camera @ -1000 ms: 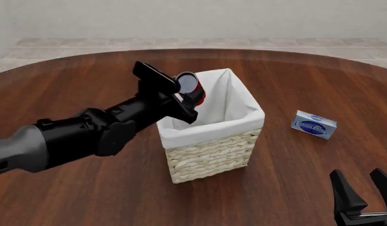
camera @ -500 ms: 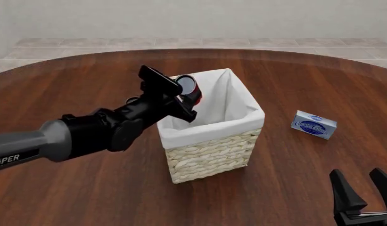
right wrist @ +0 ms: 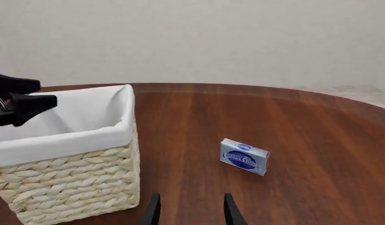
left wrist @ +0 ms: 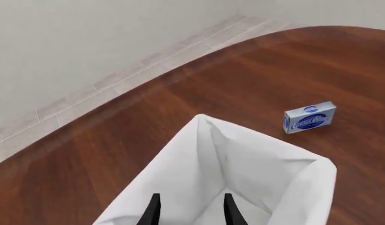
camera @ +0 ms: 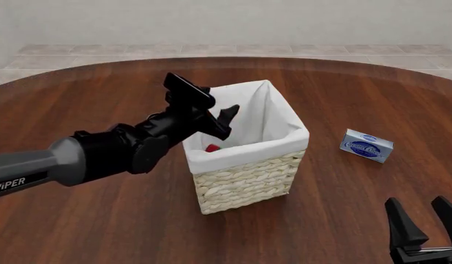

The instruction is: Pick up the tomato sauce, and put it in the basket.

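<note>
The tomato sauce (camera: pixel 212 148) shows only as a small red patch inside the basket (camera: pixel 244 184), against its near-left wall. It is hidden in both wrist views. The basket is tall, pale wicker with a white lining, and stands mid-table; it also shows in the left wrist view (left wrist: pixel 267 168) and the right wrist view (right wrist: pixel 67 180). My left gripper (camera: pixel 224 122) hangs over the basket's left rim, open and empty; its fingers frame the lining in the left wrist view (left wrist: pixel 191 213). My right gripper (camera: pixel 418 204) is open and empty at the near right.
A small blue-and-white box (camera: pixel 366 145) lies on the wooden table (camera: pixel 101 220) to the right of the basket, also in the right wrist view (right wrist: pixel 244 156). The left arm's fingers (right wrist: pixel 20 101) show over the basket rim in that view.
The left gripper has opened and the tomato sauce has dropped from it into the basket. The left arm stays over the rim. The right arm has not moved.
</note>
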Motion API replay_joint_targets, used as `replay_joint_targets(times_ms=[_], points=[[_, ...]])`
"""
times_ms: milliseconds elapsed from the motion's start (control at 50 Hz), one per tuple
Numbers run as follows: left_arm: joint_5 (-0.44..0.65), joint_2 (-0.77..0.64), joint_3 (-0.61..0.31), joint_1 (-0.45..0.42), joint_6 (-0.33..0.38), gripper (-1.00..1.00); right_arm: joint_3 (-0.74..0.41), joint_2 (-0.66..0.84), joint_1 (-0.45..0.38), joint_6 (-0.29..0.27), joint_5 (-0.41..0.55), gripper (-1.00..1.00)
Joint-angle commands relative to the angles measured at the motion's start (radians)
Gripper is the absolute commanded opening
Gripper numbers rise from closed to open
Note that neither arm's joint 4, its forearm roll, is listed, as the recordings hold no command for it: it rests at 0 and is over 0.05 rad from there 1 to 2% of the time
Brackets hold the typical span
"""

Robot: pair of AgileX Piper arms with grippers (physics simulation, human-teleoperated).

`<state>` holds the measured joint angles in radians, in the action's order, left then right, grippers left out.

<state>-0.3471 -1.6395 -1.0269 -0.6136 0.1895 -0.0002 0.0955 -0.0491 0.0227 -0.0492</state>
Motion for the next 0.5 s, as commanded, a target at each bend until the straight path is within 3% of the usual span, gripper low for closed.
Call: replay_joint_targets(times_ms=[20, 500], points=[[0.013, 0.022, -0.001, -0.005, -0.004, 1.0, 0.0, -0.001, 0.001, -0.003, 0.001, 1.0], [0.1, 0.126, -0.003, -0.022, -0.033, 1.0, 0.0, -0.006, 0.0, -0.003, 0.005, 1.0]])
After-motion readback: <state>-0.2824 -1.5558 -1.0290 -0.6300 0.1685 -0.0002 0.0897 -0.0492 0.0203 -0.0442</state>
